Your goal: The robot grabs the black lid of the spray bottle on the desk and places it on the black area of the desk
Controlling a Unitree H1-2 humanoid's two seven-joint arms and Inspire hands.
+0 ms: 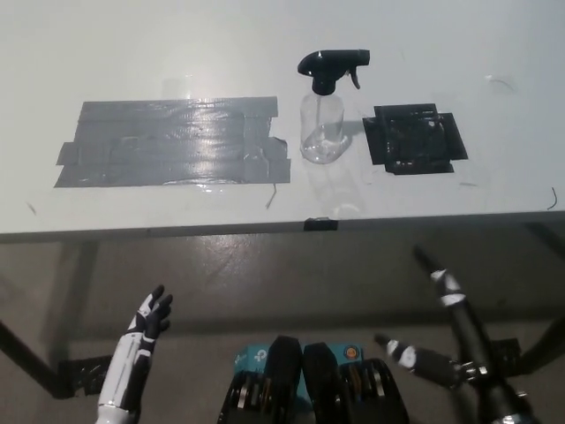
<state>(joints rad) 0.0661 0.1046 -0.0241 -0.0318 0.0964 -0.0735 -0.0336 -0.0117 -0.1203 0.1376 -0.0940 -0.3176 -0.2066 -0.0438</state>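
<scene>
Table [265,26]: spray bottle [323,124] upright near the middle, lid [328,66] on top of it. Small taped area [415,139] just beside the bottle at picture right. Large taped patch [172,141] at picture left, its end near the bottle. Both hands below the table's front edge, left hand [146,327] at picture left, right hand [441,353] at picture right

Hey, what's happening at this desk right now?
Nothing is being handled yet. A clear spray bottle with its black lid on stands on the desk, beside the black area. The white left hand and the black right hand hang below the desk edge, holding nothing.
</scene>
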